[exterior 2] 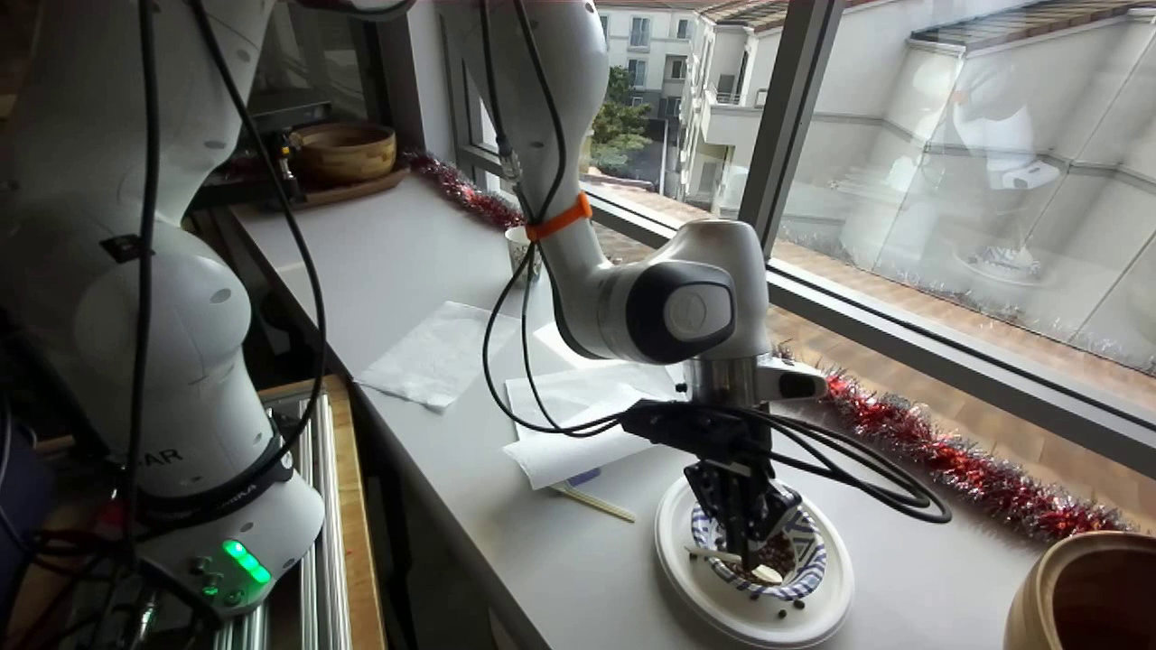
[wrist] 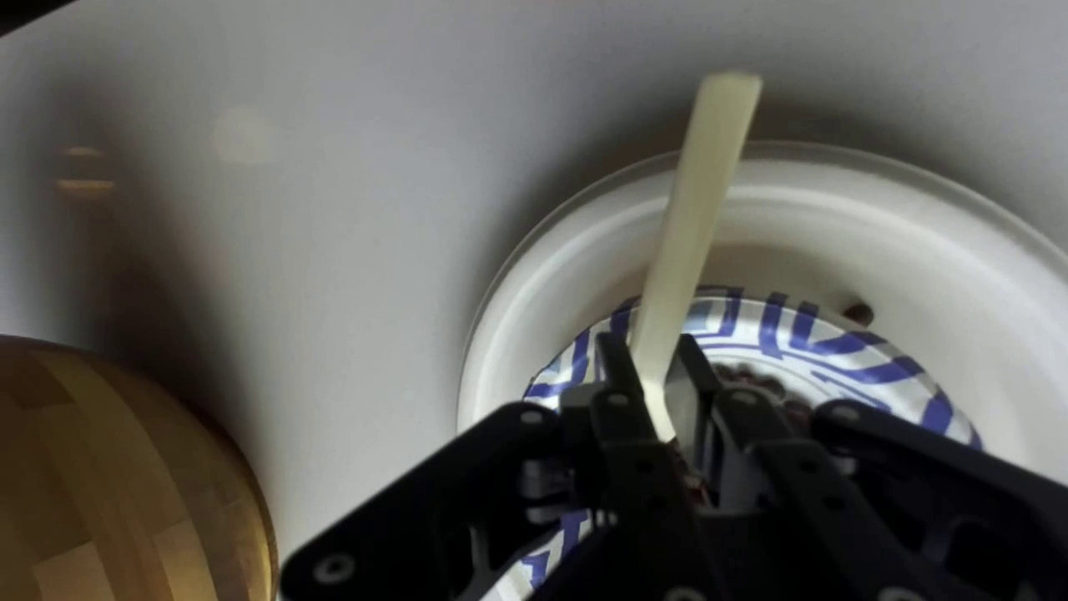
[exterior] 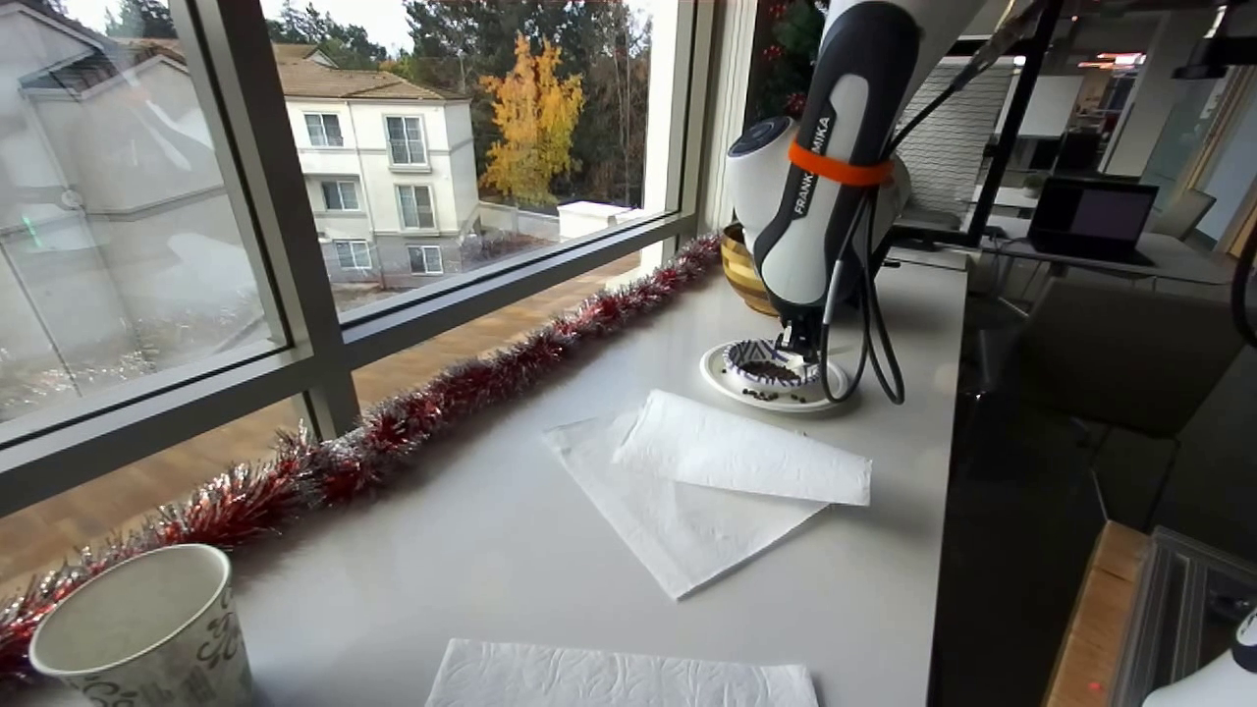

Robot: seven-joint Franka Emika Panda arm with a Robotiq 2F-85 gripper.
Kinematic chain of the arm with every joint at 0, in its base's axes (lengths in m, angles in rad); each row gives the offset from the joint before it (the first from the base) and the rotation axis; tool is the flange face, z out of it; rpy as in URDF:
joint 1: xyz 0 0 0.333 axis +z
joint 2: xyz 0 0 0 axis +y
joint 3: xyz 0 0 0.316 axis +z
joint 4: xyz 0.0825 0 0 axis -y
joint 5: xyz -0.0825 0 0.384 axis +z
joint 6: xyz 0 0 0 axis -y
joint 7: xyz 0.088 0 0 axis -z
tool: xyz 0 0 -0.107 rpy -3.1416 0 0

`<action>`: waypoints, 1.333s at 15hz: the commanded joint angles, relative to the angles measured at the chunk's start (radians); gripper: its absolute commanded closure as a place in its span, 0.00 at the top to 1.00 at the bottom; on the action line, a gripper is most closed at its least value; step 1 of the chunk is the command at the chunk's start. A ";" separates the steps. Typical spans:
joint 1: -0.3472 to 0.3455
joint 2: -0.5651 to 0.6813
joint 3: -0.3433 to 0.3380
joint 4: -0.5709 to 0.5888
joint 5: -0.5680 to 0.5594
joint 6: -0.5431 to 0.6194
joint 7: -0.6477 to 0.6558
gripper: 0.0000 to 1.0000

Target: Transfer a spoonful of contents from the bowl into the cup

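A blue-and-white patterned paper bowl (exterior 2: pixel 809 552) sits on a white plate (exterior 2: pixel 675 585); the bowl also shows in the wrist view (wrist: pixel 880 365). It holds small dark round pieces (wrist: pixel 755 381), with a few loose on the plate. My gripper (wrist: pixel 654 357) points down into the bowl, its fingers close on either side of a pale spoon's handle (wrist: pixel 699 200), shut on it. The spoon's head (exterior 2: pixel 768 573) rests low among the pieces; fingers hide part of it. A patterned paper cup (exterior: pixel 187 638) stands far from the gripper, near the window side; it is partly hidden behind the arm in an exterior view (exterior 2: pixel 517 246).
A large wooden bowl (wrist: pixel 125 476) stands close to the plate. Paper towels (exterior: pixel 746 452) lie between plate and cup, with another pale utensil (exterior 2: pixel 598 502) partly under them. Red and silver tinsel (exterior: pixel 462 393) runs along the window. Another wooden bowl (exterior 2: pixel 343 153) is at the far end.
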State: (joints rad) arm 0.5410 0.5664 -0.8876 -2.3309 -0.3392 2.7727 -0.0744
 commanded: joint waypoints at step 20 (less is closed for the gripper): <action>-0.398 -0.082 0.419 0.096 -0.227 -0.067 0.088 0.04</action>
State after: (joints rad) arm 0.2076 0.5043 -0.5371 -2.2261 -0.5241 2.6983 0.0052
